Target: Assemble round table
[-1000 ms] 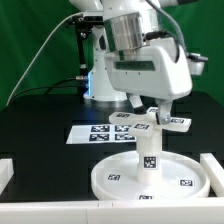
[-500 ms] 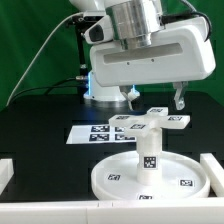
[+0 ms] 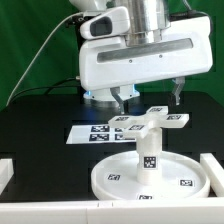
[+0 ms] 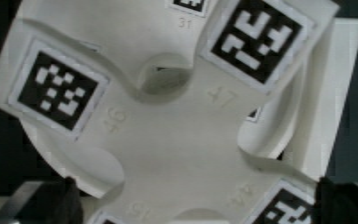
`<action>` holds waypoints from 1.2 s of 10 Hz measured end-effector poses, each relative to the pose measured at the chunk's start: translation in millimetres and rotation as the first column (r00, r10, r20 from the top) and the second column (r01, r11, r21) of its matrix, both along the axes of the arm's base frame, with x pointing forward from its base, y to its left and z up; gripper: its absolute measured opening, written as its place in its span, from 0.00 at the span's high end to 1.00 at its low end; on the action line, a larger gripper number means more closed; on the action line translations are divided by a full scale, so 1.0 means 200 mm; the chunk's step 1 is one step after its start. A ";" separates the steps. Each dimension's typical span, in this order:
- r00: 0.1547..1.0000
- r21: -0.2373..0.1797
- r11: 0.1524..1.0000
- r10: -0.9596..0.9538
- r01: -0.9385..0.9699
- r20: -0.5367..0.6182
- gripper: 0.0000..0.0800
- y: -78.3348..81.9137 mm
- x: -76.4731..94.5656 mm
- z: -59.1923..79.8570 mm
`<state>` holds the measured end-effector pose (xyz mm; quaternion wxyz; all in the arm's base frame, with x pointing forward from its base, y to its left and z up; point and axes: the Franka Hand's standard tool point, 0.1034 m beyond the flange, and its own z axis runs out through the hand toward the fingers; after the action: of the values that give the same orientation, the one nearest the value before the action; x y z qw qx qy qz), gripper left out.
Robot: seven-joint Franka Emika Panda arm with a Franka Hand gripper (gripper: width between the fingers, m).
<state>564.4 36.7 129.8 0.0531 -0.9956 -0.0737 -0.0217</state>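
The large round disc [image 3: 120,178] lies flat on the black table. The short post [image 3: 148,150] stands upright on its middle. The cross-shaped base [image 3: 160,122] sits on top of the post, its tagged arms spread level. My gripper [image 3: 148,98] hangs just above the cross base, open and empty, with one finger [image 3: 118,98] and the other [image 3: 178,95] apart on either side. In the wrist view the cross base [image 4: 176,110] fills the picture, and the gripper [image 4: 167,208] shows only its dark fingertips [image 4: 51,205] at the edge.
The marker board [image 3: 95,132] lies flat behind the disc. White border rails stand at the exterior view's left [image 3: 8,172] and right [image 3: 214,168] front corners. The arm's base [image 3: 100,88] stands at the back before a green backdrop.
The gripper has risen a little and turned about its axis, so its broad face now shows. The cross base has shifted slightly; the post and disc have stayed put.
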 end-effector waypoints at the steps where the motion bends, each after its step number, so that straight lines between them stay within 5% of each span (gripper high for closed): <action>1: 1.000 0.000 1.000 0.008 -0.008 0.001 0.19 0.00 0.00 0.00; 10: 1.000 -0.009 1.000 0.010 -0.010 -0.003 0.19 0.01 -0.03 -0.14; 12: 1.000 -0.009 1.000 0.009 -0.009 -0.003 0.44 0.01 -0.03 -0.14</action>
<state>558.6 38.5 102.3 0.0486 -0.9956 -0.0780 -0.0197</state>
